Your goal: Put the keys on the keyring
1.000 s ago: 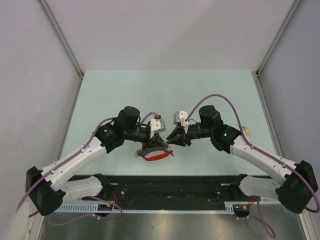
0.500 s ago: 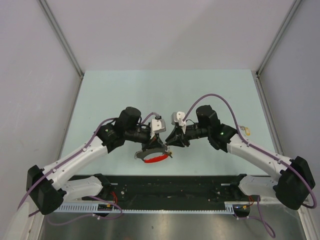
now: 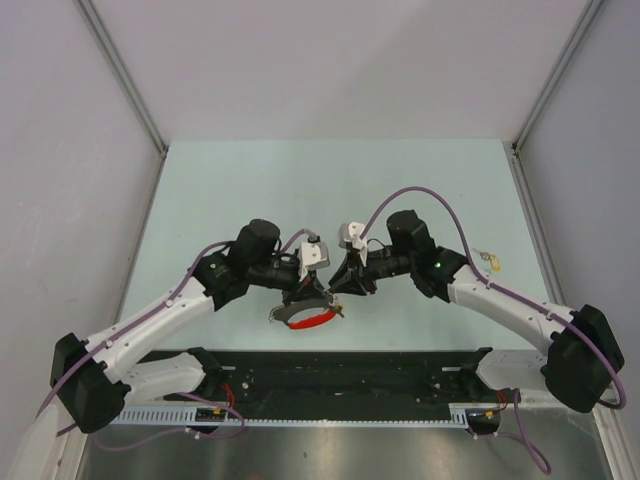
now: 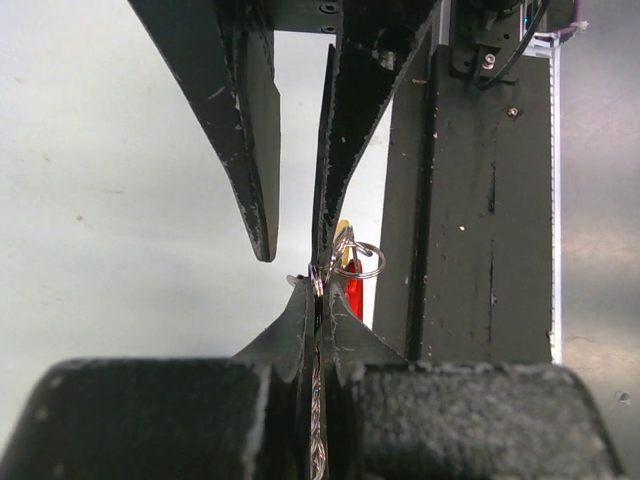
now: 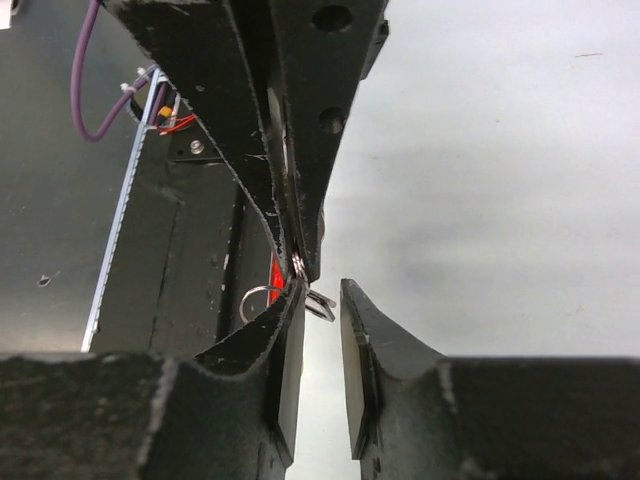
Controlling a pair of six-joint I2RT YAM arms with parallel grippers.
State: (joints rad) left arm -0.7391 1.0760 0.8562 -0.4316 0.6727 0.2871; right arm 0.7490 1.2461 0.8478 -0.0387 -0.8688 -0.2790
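Note:
The keyring hangs between the two grippers, its red band [image 3: 312, 318] and grey strap [image 3: 280, 313] low over the table's front edge. My left gripper [image 3: 310, 295] is shut on the edge of the thin silver ring [image 4: 318, 283]. A smaller ring loop [image 4: 360, 262] and the red band [image 4: 354, 292] hang beside it. My right gripper [image 3: 338, 288] is open, tip to tip with the left one. In the right wrist view [image 5: 322, 298] a small metal piece [image 5: 320, 304] lies between its fingers. A key [image 3: 489, 261] with a pale yellow tag lies on the table at the right.
The black base rail [image 3: 340, 375] runs along the table's near edge, right under the hanging keyring. Grey walls close in the pale green table [image 3: 330, 190] at left, right and back. Purple cables loop over both arms.
My right arm has moved slightly left, keeping its open gripper up against the left gripper's tips. The left gripper and keyring have sunk slightly toward the near edge.

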